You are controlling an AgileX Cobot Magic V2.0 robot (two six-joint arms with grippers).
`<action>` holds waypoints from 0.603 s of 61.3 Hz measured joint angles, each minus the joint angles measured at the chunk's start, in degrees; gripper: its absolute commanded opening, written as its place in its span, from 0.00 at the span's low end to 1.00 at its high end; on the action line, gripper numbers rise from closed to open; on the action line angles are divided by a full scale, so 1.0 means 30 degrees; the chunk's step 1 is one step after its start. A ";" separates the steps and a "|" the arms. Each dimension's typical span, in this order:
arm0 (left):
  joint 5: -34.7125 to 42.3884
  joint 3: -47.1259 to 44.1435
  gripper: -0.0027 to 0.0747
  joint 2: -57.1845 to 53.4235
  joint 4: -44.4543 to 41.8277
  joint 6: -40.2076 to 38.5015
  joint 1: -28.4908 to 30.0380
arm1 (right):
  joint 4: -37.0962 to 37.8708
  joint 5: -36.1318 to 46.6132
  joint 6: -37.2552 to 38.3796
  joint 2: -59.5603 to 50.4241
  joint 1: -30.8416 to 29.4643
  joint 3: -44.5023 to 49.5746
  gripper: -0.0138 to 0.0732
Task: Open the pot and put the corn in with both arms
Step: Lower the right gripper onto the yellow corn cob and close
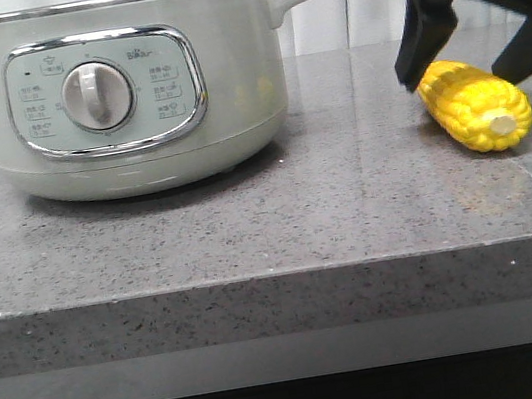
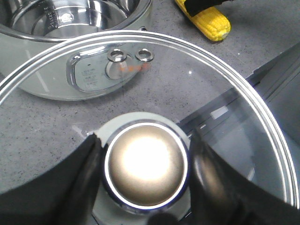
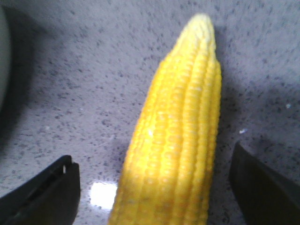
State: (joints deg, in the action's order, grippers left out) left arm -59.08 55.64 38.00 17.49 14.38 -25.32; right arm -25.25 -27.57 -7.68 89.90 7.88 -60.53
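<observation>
So on the left, the pot (image 1: pixel 122 91) sits on the grey speckled desk (image 1: pixel 249 222), control dial facing us. In the left wrist view it's already open, you can see the shiny steel inner bowl (image 2: pixel 70 16). The left claw (image 2: pixel 145 168) is clenched on the knob (image 2: pixel 146 165) of the glass lid (image 2: pixel 225 93), holding it up off the pot, a bit toward the front of the desk. Best thing here is to just keep that lid parked well out of the way so the opening stays free.

Moving right, the corn cob (image 1: pixel 475 104) lies flat on the desk, well apart from the pot, stub end toward the camera. The right claw (image 1: pixel 486 53) is released, jaws spread wide and straddling the cob, not touching it yet as far as I can tell.

For the grab, I'd drop straight down, keep the cob centred between the jaws like the right wrist view shows, and close across its width near the middle. It's round, so an off-centre pinch will probably make it roll or squirt out.
</observation>
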 measured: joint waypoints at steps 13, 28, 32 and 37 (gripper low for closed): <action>0.0112 0.0000 0.15 0.0000 0.0000 0.0000 0.0000 | -0.0037 -0.0169 0.0000 0.0445 0.0000 -0.0119 0.67; 0.0128 0.0000 0.15 0.0000 0.0000 0.0000 0.0000 | -0.0073 -0.0169 0.0013 0.0445 0.0000 -0.0203 0.43; 0.0128 0.0000 0.15 0.0000 0.0000 0.0000 0.0000 | -0.0073 -0.0234 0.0013 0.0354 0.0000 -0.0249 0.43; 0.0128 0.0000 0.15 0.0000 0.0000 0.0000 0.0000 | -0.0073 -0.0288 0.0013 0.0051 0.0000 -0.0557 0.43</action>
State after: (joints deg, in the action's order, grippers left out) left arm -58.69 55.64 38.00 17.49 14.38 -25.32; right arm -25.47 -28.43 -7.64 90.06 7.88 -62.20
